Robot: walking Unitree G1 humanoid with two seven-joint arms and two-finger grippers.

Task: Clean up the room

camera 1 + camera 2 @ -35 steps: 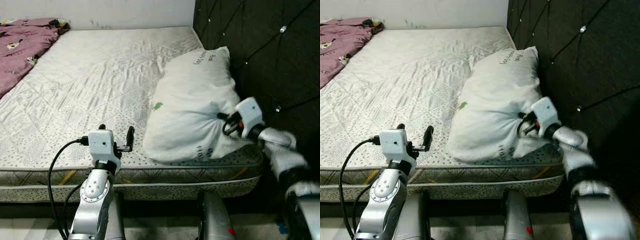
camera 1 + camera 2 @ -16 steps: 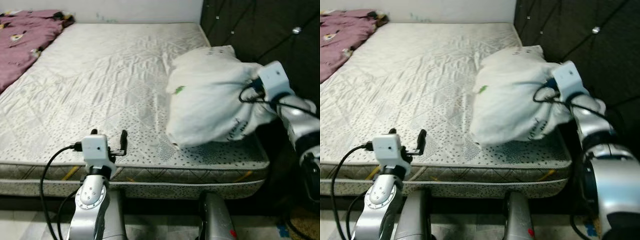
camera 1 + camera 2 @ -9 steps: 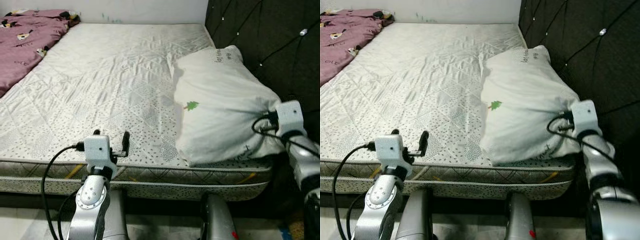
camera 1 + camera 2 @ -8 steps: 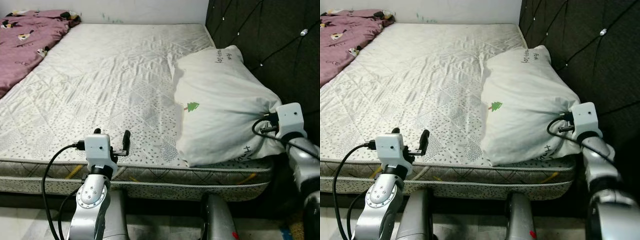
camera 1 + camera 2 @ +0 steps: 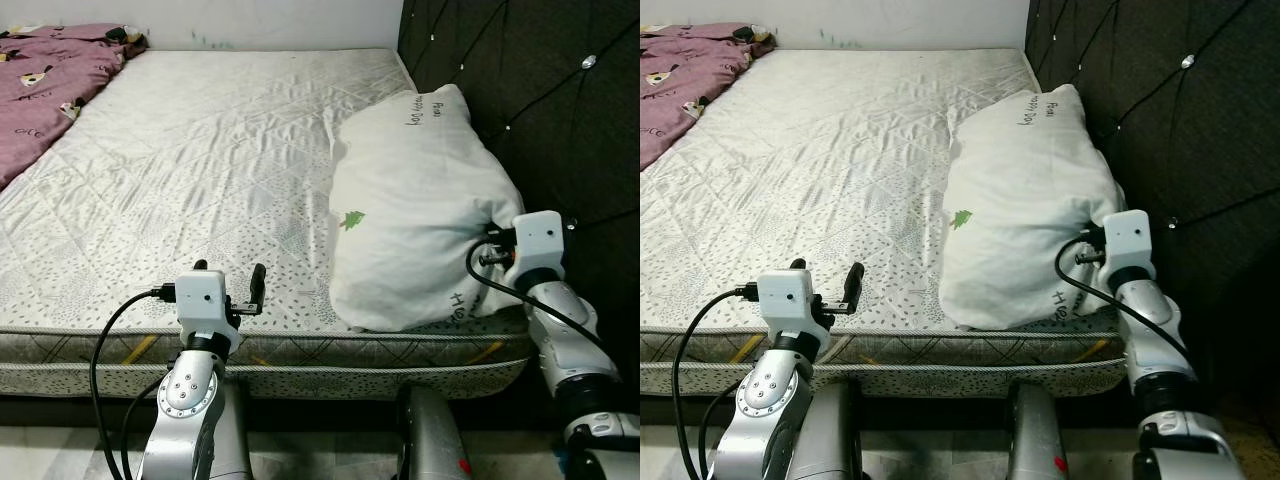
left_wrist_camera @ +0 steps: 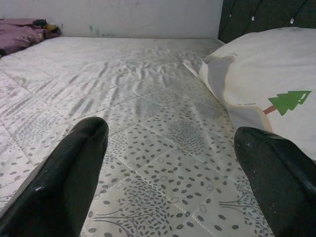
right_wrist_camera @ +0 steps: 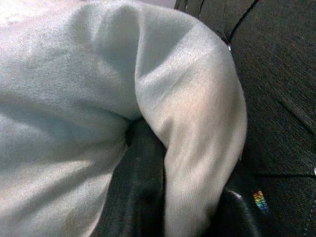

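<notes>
A white pillow (image 5: 415, 200) with a small green tree print lies on the right side of the mattress (image 5: 200, 150), against the dark headboard. My right gripper (image 5: 492, 250) is at the pillow's near right corner, shut on a fold of its fabric. In the right wrist view that fold (image 7: 197, 123) is bunched between the dark fingers (image 7: 143, 197). My left gripper (image 5: 228, 280) hovers open over the mattress's front edge, left of the pillow, with nothing between its fingers (image 6: 64, 182).
A purple blanket (image 5: 50, 70) lies bunched at the far left of the bed. The black tufted headboard (image 5: 530, 100) runs along the right side. A white wall stands behind the bed. The bare mattress stretches wide between blanket and pillow.
The pillow rests on the mattress beside the headboard. My right gripper shifted sideways, still holding. The left arm stayed put.
</notes>
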